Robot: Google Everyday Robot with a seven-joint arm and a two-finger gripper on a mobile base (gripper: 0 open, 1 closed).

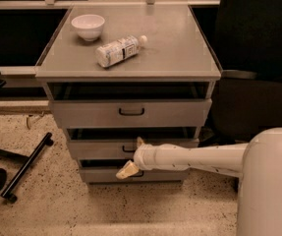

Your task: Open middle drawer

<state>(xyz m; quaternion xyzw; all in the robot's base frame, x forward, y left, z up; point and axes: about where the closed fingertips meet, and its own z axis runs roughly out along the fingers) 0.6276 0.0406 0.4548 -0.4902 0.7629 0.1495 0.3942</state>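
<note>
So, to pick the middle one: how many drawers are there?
3, stacked: top drawer, middle drawer below it, bottom drawer lowest. The gripper sits at the middle drawer's front.

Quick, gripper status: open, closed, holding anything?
Gripper: at the front of the middle drawer, by its handle; it is open and holding nothing.

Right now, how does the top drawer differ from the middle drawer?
The top drawer has the taller, wider front; the middle drawer is smaller. Nothing covers the top drawer; the pincer sits at the middle drawer's front. Both are grey and slightly pulled out.
</note>
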